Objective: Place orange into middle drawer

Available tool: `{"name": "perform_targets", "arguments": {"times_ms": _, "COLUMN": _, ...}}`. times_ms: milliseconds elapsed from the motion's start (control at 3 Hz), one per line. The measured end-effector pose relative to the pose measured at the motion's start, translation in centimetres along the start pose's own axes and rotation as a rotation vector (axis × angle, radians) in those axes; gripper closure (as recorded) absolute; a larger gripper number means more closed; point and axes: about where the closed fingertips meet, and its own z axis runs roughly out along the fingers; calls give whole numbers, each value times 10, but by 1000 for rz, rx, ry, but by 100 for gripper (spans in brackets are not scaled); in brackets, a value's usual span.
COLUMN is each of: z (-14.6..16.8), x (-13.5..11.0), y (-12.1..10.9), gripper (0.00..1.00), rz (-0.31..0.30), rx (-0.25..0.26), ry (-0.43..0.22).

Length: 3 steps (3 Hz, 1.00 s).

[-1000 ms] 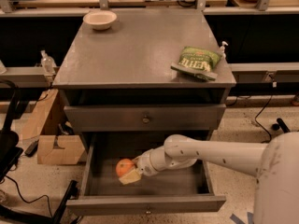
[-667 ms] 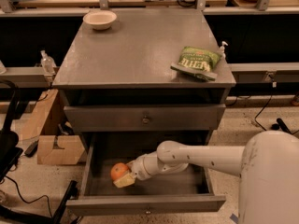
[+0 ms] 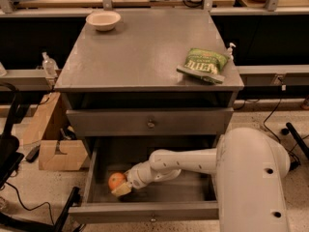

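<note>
The orange (image 3: 116,180) is inside the open middle drawer (image 3: 193,210), low in its left part. My gripper (image 3: 120,186) reaches into the drawer from the right and is shut on the orange, with one pale finger (image 3: 121,190) showing just under the fruit. The white arm (image 3: 183,161) stretches across the drawer's inside and hides part of its floor. The shallower knobbed drawer (image 3: 150,123) above is shut.
On the grey cabinet top (image 3: 140,52) stand a white bowl (image 3: 103,19) at the back left and a green snack bag (image 3: 203,65) at the right. A cardboard box (image 3: 60,153) sits on the floor to the left. Cables lie on the floor.
My gripper has carried the orange further left and a little lower inside the drawer. The arm has reached further in.
</note>
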Motion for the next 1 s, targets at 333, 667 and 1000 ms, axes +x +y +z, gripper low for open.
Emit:
{"name": "perform_targets", "arguments": {"times_ms": 333, "z": 1, "x": -1, "y": 3, "gripper": 82, "rz": -2, "rx": -6, "ry": 0}}
{"name": "perform_targets", "arguments": {"times_ms": 667, "z": 2, "x": -1, "y": 4, "gripper": 59, "rz": -3, "rx": -10, "ry": 1}}
{"name": "perform_targets", "arguments": {"times_ms": 1000, "z": 4, "x": -1, "y": 6, "gripper": 35, "rz": -3, "rx": -13, "ry": 1}}
